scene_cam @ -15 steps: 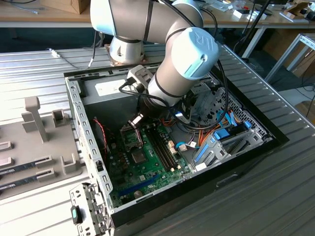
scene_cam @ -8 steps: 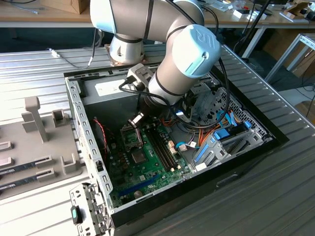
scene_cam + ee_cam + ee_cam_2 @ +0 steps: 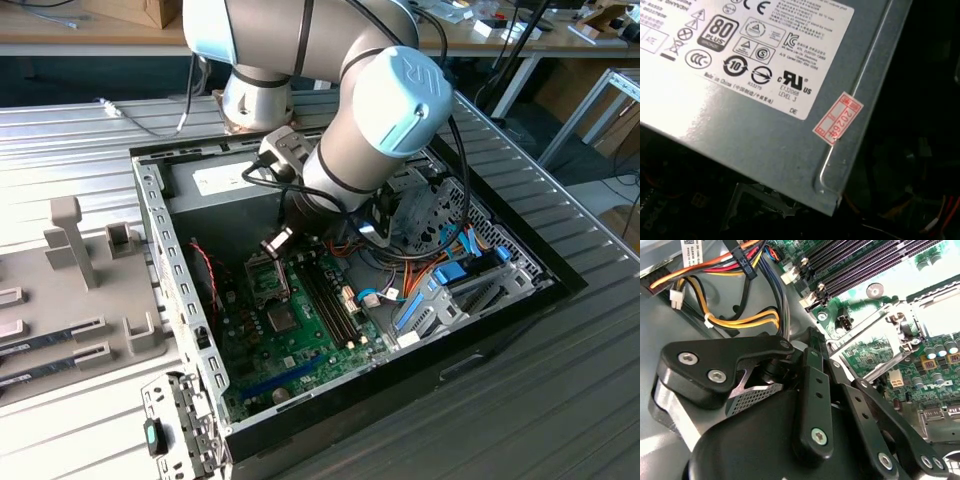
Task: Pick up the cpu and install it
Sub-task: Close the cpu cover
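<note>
Tabletop [image 3: 560, 400] carries open case [image 3: 180, 290]; tool [image 3: 277, 241] hung over socket [image 3: 268, 278] between walls, fingers shut and empty.

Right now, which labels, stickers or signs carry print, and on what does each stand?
White label of certification marks: on the grey power-supply box.
Red numbered sticker: same box, near its edge.
White label strip: on grey metal beside the cables, too small to read.
Motherboard markings: too small to read.
</note>
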